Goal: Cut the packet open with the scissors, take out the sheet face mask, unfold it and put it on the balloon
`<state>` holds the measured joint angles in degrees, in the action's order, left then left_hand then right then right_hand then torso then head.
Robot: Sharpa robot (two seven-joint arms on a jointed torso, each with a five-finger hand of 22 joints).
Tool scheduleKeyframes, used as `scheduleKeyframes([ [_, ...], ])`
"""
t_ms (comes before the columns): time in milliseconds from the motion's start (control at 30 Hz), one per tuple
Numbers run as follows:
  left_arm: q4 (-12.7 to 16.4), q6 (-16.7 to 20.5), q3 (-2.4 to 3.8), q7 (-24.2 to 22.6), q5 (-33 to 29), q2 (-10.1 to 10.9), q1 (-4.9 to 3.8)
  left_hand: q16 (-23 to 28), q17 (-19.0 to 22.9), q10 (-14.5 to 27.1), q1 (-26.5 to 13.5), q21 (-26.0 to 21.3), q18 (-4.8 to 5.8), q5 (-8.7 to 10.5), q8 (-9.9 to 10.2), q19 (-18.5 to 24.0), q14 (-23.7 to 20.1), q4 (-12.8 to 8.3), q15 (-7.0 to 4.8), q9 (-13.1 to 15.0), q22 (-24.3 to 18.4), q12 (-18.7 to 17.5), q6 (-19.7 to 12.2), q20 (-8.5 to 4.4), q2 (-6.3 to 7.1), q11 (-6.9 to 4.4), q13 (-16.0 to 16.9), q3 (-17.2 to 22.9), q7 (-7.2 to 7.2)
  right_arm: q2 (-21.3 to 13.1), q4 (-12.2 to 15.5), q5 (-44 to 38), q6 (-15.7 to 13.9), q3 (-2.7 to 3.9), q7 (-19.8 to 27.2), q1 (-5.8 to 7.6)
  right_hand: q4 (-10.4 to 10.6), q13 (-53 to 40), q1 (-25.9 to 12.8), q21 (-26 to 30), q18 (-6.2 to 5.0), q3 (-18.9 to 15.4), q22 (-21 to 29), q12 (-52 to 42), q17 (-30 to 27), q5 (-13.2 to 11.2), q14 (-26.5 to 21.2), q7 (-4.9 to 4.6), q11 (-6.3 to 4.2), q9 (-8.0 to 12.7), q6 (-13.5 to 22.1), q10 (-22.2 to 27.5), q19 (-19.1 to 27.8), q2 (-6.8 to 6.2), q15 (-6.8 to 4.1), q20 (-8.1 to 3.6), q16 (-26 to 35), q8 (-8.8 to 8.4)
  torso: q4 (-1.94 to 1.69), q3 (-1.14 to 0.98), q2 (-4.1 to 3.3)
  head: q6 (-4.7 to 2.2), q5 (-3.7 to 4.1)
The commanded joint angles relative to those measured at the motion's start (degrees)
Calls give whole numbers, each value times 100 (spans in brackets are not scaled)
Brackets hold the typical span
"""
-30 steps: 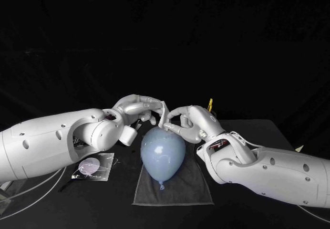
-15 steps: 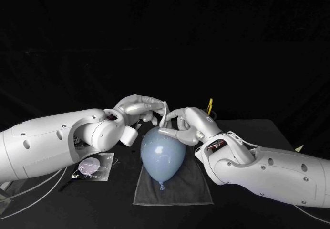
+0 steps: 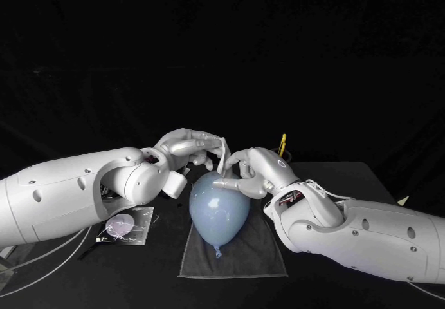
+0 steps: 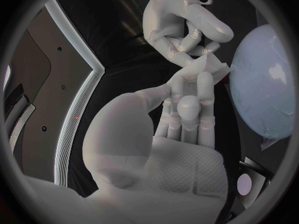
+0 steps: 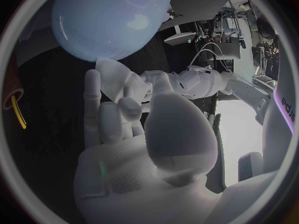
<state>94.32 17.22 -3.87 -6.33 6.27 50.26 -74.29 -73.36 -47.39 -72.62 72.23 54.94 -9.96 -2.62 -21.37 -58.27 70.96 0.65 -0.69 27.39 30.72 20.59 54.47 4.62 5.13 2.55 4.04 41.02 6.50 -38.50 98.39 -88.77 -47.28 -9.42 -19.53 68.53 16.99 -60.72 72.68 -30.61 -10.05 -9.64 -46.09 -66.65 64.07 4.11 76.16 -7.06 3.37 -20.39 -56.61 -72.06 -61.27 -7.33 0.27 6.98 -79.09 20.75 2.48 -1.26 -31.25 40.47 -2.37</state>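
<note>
Here, both hands are meeting just above the wide far end of the balloon. The balloon is lying on a dark grey towel on the black table, with its knotted neck pointing toward the robot.

The left hand is pinching the sheet mask between its fingertips. The mask is a small white piece, mostly folded, hanging on edge between the two hands. The right hand is gripping the same piece from the other side, its fingers closing on the mask's edge. One of its lower fingers appears to be resting against the balloon's rounded end.

In the left wrist view, the left hand's fingers are reaching up to the crumpled white sheet mask. The right hand is closing on it from beyond, beside the balloon.

In the right wrist view, the mask is sitting just beside the balloon. I cannot tell whether the two are touching.

The packet is lying flat on the table beside the towel, under the left forearm. A thin yellow item is standing upright behind the right hand.
</note>
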Motion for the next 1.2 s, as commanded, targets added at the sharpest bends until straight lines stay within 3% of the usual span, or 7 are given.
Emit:
scheduleKeyframes([
  [33, 20, -33, 6, -43, -7, -18, -7, 16, -14, -55, 31, -28, -62, -22, -4, -33, -12, -15, -28, 957, -7, -40, 50, -10, 0, 2, -3, 15, 15, 36, -35, -362, 46, 7, -330, -2, -18, -29, 68, 41, -46, -50, -3, -64, 31, 0, 39, 39, -74, -64, -35, -22, -20, 65, -64, -71, -20, 172, -3, 1, -6, -1, 4],
  [300, 44, -52, 6, -29, -7, -38, -7, 15, -20, -72, 36, -29, -62, -22, -4, -37, -5, -22, -30, 962, -8, -51, 58, -12, 5, 0, -1, 17, 15, 120, -90, -392, -70, 7, -361, -3, -32, -238, 388, 18, -48, -17, -30, -264, 206, 176, 195, 144, -170, -265, -8, -231, -120, 272, -150, -148, -116, 657, -9, 1, 1, 9, 22],
  [500, 51, -60, 6, -26, -7, -47, -7, 14, -23, -79, 38, -29, -62, -22, -4, -39, -2, -25, -31, 963, -9, -57, 61, -13, 8, -1, -1, 18, 15, 152, -102, -396, -186, 7, -341, -4, -36, -459, 629, -17, -47, 170, -61, -440, 358, 286, 325, 219, -244, -370, 10, -426, -201, 426, -217, -212, -189, 895, -3, 2, -1, 5, 18],
  [833, 30, -47, 6, -30, -7, -41, -7, 18, -15, -82, 39, -30, -62, -22, -4, -41, -5, -27, -31, 965, -10, -61, 63, -13, 9, -1, -1, 20, 16, 113, -73, -374, -344, 7, -253, -4, -40, -594, 1019, -49, -44, 659, -106, -512, 476, 336, 424, 308, -331, -392, 37, -539, -263, 593, -295, -287, -234, 1013, 1, 0, 1, 10, 7],
  [1067, -4, -25, 6, -40, -7, -36, -7, 19, -15, -86, 43, -30, -62, -22, -3, -43, -4, -31, -32, 967, -10, -70, 67, -14, 12, -1, -1, 22, 17, 43, -33, -294, -353, 7, -145, -4, -39, -607, 1170, -54, -39, 1015, -132, -493, 486, 485, 434, 331, -353, -368, 54, -543, -265, 577, -315, -309, -230, 1023, 2, -2, 1, 8, 5],
  [1200, -16, -16, 6, -46, -7, -39, -7, 19, -18, -88, 44, -30, -62, -22, -3, -45, -2, -33, -32, 968, -11, -75, 68, -15, 14, 0, -1, 24, 18, 13, -16, -245, -321, 7, -88, -4, -34, -596, 1234, -56, -36, 1392, -157, -455, 477, 515, 428, 332, -361, -344, 66, -528, -257, 494, -319, -319, -217, 1027, 4, -1, -1, 7, 7],
])
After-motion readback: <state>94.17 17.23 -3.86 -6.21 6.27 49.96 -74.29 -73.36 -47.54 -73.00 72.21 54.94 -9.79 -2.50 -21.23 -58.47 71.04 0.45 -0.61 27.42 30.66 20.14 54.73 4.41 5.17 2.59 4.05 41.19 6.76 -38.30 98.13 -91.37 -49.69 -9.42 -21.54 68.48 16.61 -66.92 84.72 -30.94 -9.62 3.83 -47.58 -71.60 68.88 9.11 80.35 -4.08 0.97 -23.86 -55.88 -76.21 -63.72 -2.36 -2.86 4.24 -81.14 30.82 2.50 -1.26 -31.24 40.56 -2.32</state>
